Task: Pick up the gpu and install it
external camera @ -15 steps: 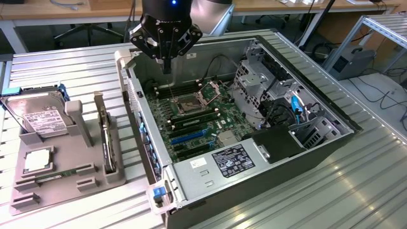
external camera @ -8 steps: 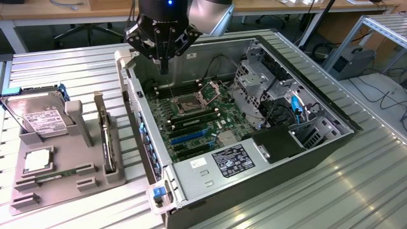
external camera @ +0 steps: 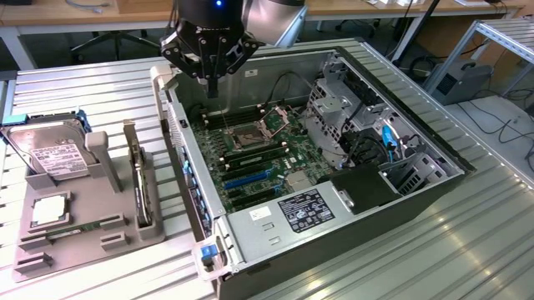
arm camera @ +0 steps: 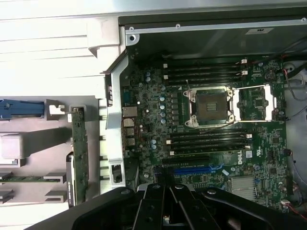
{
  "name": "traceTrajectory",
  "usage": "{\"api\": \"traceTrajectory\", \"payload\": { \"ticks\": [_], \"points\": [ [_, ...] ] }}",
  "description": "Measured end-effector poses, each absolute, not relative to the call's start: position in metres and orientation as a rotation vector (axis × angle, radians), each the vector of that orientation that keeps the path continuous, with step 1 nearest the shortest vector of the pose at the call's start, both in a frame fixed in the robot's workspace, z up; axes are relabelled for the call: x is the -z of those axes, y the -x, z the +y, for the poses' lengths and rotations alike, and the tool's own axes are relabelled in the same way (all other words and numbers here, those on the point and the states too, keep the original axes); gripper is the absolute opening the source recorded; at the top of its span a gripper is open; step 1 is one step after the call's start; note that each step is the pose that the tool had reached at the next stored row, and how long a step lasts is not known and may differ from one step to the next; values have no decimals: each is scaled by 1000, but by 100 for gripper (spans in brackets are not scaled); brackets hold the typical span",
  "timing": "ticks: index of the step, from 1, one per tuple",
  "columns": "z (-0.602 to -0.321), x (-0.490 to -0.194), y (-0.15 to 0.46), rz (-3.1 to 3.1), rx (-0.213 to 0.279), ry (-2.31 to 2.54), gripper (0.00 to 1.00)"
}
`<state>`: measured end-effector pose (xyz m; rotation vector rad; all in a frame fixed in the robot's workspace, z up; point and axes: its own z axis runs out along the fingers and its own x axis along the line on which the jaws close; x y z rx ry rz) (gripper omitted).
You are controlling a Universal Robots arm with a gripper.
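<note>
1. Gripper (external camera: 212, 86) fingers together, empty, hovering over mobo (external camera: 265, 164) inside case (external camera: 185, 164).
2. Gpu (external camera: 142, 187) on edge in gray holder (external camera: 92, 245), outside case, toward ext. view's left; long axis parallel to nearest case wall.

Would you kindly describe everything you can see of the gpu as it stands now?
The gpu is a thin, flat rectangular card, upright on its long edge in the grey holder tray. In the wrist view its upper side looks green with small parts, and a silvery bracket runs beside it. It stands outside the open computer case, to the exterior view's left. Only the tray touches it; the gripper hangs over the case, apart.
</note>
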<state>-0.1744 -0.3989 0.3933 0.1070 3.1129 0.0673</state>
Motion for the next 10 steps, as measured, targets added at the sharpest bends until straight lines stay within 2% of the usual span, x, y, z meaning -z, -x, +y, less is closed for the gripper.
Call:
{"api": "traceTrajectory", "payload": {
  "ticks": [10],
  "points": [
    [-399, -393, 179, 3113, -67, -107, 11]
  ]
}}
